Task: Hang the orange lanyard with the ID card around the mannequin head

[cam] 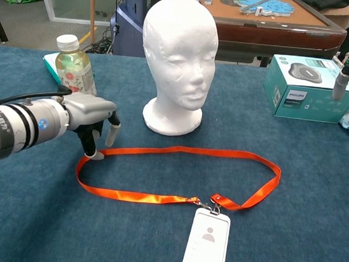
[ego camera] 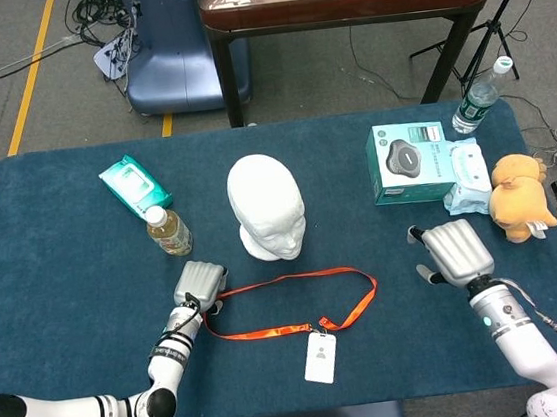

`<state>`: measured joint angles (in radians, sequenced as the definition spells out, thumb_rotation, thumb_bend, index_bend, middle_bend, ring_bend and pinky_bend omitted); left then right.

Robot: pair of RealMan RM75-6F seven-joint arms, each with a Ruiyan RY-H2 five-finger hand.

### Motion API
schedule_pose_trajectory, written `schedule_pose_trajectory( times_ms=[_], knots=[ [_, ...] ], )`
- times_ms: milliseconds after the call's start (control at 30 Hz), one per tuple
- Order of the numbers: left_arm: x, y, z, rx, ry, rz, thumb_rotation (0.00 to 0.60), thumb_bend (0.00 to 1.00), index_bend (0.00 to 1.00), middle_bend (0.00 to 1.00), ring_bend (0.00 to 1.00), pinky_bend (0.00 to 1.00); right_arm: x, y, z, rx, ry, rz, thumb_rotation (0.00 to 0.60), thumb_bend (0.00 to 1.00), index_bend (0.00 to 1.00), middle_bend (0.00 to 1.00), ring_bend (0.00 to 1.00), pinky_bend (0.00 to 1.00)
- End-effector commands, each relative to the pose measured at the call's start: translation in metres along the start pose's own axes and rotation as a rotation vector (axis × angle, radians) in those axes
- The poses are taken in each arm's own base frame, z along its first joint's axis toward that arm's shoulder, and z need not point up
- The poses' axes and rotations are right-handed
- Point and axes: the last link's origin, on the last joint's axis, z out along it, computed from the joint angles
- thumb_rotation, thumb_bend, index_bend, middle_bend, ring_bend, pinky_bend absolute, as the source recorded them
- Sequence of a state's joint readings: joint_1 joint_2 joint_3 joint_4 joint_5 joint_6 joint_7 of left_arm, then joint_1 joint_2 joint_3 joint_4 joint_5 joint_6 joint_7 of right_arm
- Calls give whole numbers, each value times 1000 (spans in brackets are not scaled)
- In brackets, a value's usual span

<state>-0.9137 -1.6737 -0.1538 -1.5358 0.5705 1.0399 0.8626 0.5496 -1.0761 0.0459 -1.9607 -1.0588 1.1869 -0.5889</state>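
Lanyard flat on table, left hand fingertip (others spread, empty) touching loop end.

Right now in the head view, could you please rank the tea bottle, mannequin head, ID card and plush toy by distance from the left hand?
From the left hand:
1. Tea bottle, just behind it.
2. Mannequin head, table centre.
3. ID card, near front edge.
4. Plush toy, far right.
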Motion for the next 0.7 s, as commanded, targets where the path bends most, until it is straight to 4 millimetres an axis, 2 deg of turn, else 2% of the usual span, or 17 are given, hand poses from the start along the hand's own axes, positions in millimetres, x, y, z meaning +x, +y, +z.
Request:
schedule_pose_trajectory(
  times_ms=[33, 700],
  knots=[
    [-1, 0, 1, 3, -5, -6, 600, 215, 533, 977, 1000, 1000, 0, 0, 0, -1, 1, 0, 600, 271, 402, 648, 705, 872],
    [-4, -2, 4, 8, -37, -26, 600, 332, 562, 983, 1000, 1000, -1, 2, -1, -10, -9, 4, 600, 270, 401, 653, 705, 872]
  ],
)
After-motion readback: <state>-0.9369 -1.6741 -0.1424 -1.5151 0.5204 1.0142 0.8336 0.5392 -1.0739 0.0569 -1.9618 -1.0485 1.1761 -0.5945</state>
